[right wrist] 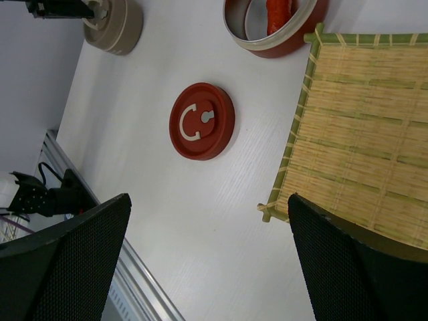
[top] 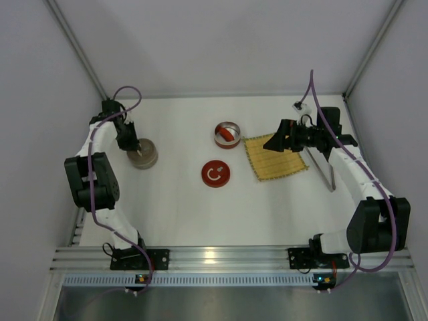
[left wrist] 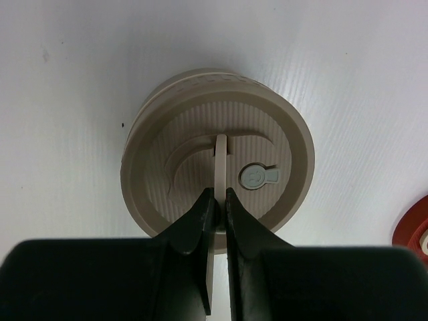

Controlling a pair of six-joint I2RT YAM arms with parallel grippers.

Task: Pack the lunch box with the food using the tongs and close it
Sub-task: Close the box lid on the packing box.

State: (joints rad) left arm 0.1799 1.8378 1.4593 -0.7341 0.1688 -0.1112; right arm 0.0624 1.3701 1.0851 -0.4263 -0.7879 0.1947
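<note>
My left gripper [left wrist: 219, 194] is shut on the upright handle tab [left wrist: 221, 150] of the beige lid [left wrist: 267, 134], which sits on the beige tin [top: 142, 155] at the far left. A red open tin [top: 227, 134] of the lunch box stands mid-table with a red sausage-shaped piece of food [right wrist: 279, 10] inside. Its red lid [top: 215, 174] lies flat on the table closer to me. My right gripper [right wrist: 207, 198] hangs open and empty over the left edge of the bamboo mat [top: 275, 157]. The silver tongs [top: 324, 172] lie to the right of the mat, partly under my right arm.
Grey walls close in the table on the left, right and far sides. The metal rail [top: 214, 257] with both arm bases runs along the near edge. A purple cable [top: 319, 107] loops over my right arm.
</note>
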